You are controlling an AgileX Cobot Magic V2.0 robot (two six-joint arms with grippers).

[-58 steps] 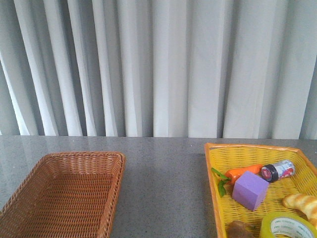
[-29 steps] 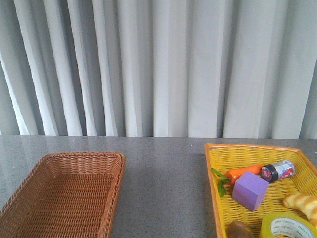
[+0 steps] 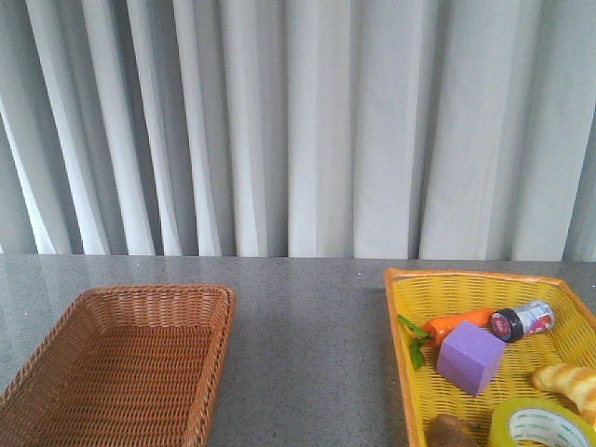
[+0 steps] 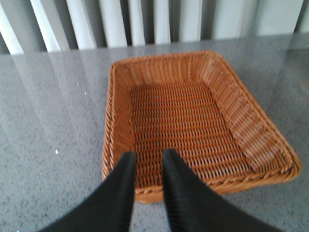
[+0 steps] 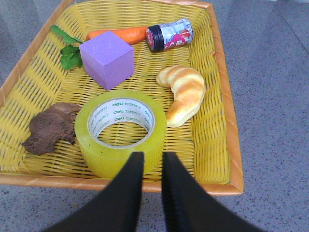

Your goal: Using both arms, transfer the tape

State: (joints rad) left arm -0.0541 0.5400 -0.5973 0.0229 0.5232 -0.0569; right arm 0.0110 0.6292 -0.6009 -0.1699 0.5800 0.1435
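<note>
Right hand [image 5: 149,162] over near rim of yellow basket [image 5: 219,121], fingers nearly pressed together, pinching nothing. Tape [image 5: 121,130] lying flat just ahead of fingertips, apparently not touched, though the gap is hard to judge. Beyond tape: purple cube [image 5: 106,58], carrot [image 5: 116,35], small jar [image 5: 169,34]; croissant [image 5: 183,93] beside it, brown lump [image 5: 48,129] on opposite side. Left hand [image 4: 148,162] nearly closed, empty, over near rim of brown wicker basket [image 4: 116,111] on grey bench [image 4: 43,125].
</note>
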